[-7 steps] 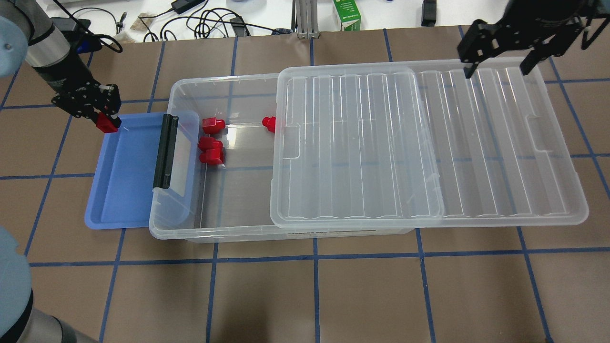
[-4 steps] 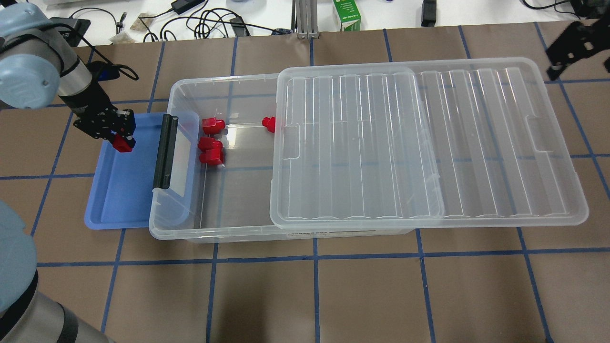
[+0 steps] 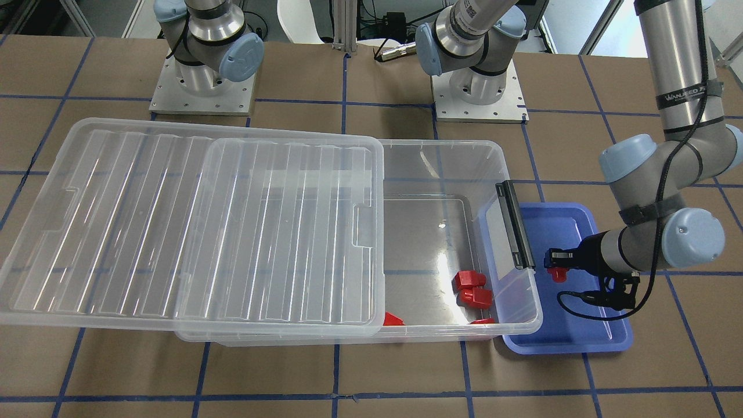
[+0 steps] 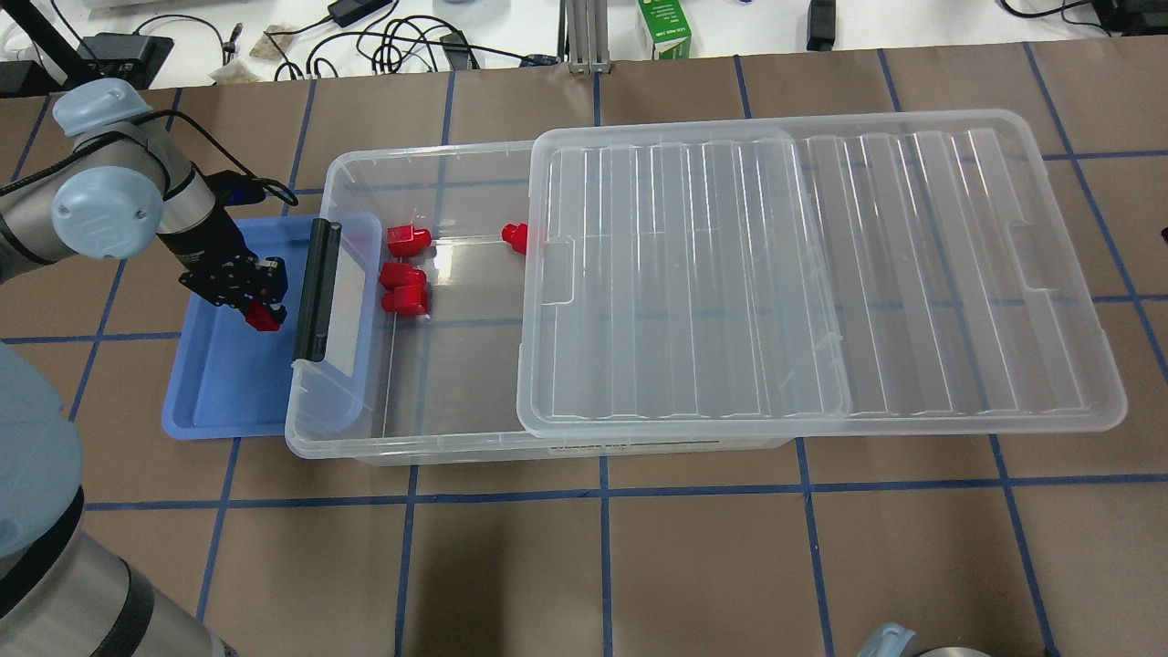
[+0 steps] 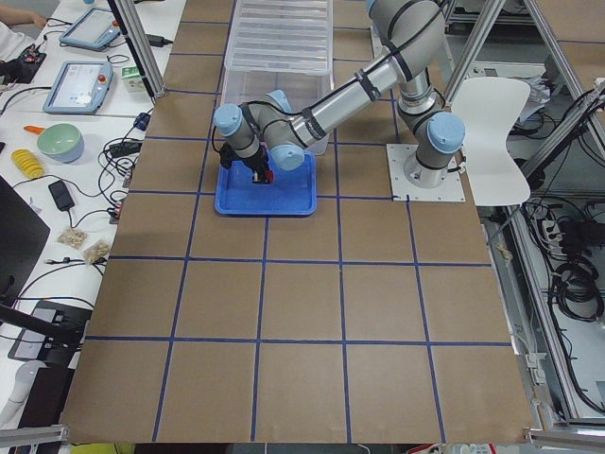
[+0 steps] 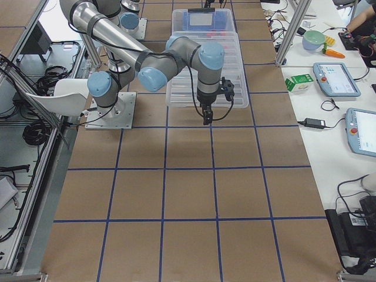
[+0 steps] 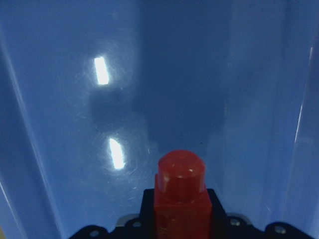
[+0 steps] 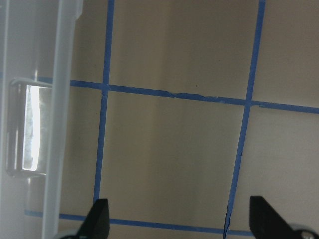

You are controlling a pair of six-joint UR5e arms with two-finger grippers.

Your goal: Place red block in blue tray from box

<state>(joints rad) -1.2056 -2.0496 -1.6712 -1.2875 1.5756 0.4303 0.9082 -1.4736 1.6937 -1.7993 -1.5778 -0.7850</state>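
Note:
My left gripper [image 4: 261,308] is shut on a red block [image 4: 265,318] and holds it over the blue tray [image 4: 214,383], close to the box's black latch [image 4: 317,290]. In the left wrist view the red block [image 7: 180,191] points stub-first at the tray floor [image 7: 149,74]. In the front view the held block [image 3: 558,273] hangs just above the tray [image 3: 603,339]. Several more red blocks [image 4: 405,274] lie in the open end of the clear box [image 4: 411,444]. My right gripper [image 8: 179,224] is open and empty over bare table beside the lid.
The ribbed clear lid [image 4: 821,274] lies slid to the right, covering most of the box and overhanging its right end. A green carton [image 4: 664,27] and cables lie beyond the table's far edge. Blue tape lines grid the brown table.
My left gripper has lowered the red block toward the tray. My right arm has swung right, out of the overhead view.

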